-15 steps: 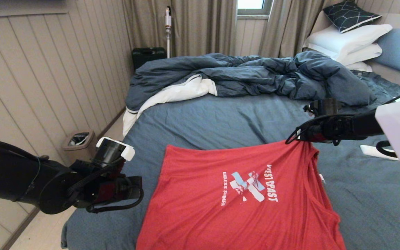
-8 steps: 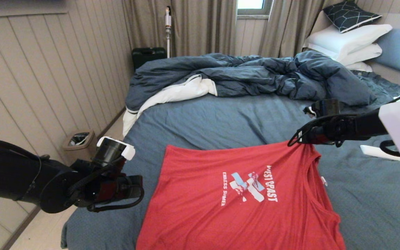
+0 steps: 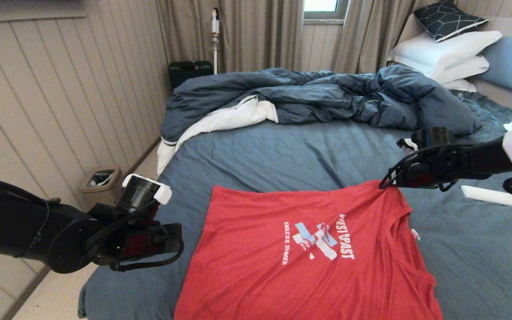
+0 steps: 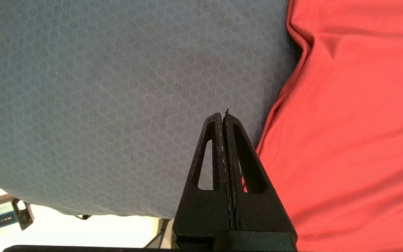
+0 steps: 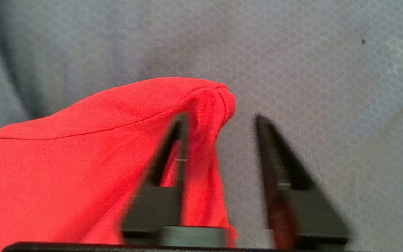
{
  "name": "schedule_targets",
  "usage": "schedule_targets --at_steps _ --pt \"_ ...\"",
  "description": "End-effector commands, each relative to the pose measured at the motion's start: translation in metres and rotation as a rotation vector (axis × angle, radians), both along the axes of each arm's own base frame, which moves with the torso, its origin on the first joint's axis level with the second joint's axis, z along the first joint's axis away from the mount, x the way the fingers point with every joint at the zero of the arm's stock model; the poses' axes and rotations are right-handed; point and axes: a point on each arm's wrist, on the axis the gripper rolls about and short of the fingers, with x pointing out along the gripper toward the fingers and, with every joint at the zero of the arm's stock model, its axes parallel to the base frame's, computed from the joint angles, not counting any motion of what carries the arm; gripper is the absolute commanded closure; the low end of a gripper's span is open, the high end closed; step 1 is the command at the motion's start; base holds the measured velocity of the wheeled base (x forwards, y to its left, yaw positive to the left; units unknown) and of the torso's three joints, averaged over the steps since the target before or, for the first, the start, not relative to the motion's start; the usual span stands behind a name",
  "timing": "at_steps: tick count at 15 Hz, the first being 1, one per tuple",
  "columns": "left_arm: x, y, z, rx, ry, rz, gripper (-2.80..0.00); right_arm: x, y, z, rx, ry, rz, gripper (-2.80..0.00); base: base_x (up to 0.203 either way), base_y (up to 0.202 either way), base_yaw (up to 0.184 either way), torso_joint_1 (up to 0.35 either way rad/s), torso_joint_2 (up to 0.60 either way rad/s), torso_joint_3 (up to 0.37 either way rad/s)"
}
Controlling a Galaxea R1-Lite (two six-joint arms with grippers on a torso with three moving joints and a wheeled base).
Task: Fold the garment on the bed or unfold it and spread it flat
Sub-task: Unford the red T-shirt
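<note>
Right pincer (image 5: 222, 119) parted at garment (image 3: 309, 249) corner

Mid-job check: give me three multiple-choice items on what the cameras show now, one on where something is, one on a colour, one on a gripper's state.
1. Where does the right gripper stand?
A. at the T-shirt's far right corner
B. over the duvet
C. above the pillows

2. What colour is the T-shirt?
A. green
B. red
C. white

3. How are the left gripper's fingers?
A. wide open
B. shut on the shirt
C. shut, holding nothing

Answers:
1 A: in the head view its tip meets the shirt's far right corner, which is drawn up into a peak.
2 B: the fabric is red with a white and light-blue print, lying on the bed.
3 C: in the left wrist view the fingers press together over bare sheet, beside the shirt's edge.
</note>
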Motion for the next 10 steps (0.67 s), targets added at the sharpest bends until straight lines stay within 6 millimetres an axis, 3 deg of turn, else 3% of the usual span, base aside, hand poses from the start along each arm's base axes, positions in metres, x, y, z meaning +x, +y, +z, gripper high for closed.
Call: schedule_targets --at_steps 1,5,8,10 --pt "0.0 0.0 0.001 -0.002 -0.003 0.002 0.0 -0.002 0.001 0.003 0.025 0.0 0.024 -2.8 0.0 0.0 0.0 0.0 0.0 0.0" --pt "0.002 0.0 0.005 -0.01 -0.02 0.004 0.0 -0.018 -0.003 0.028 0.071 -0.037 -0.001 -2.8 0.0 0.0 0.0 0.0 0.0 0.0" --pt "0.001 0.003 0.009 -0.017 -0.03 0.014 0.0 -0.062 0.005 0.052 0.169 -0.006 0.038 -2.8 0.0 0.0 0.0 0.0 0.0 0.0" --pt "0.0 0.004 0.01 -0.017 -0.03 0.013 0.0 -0.102 0.008 0.048 0.231 0.07 0.059 -2.8 0.0 0.0 0.0 0.0 0.0 0.0"
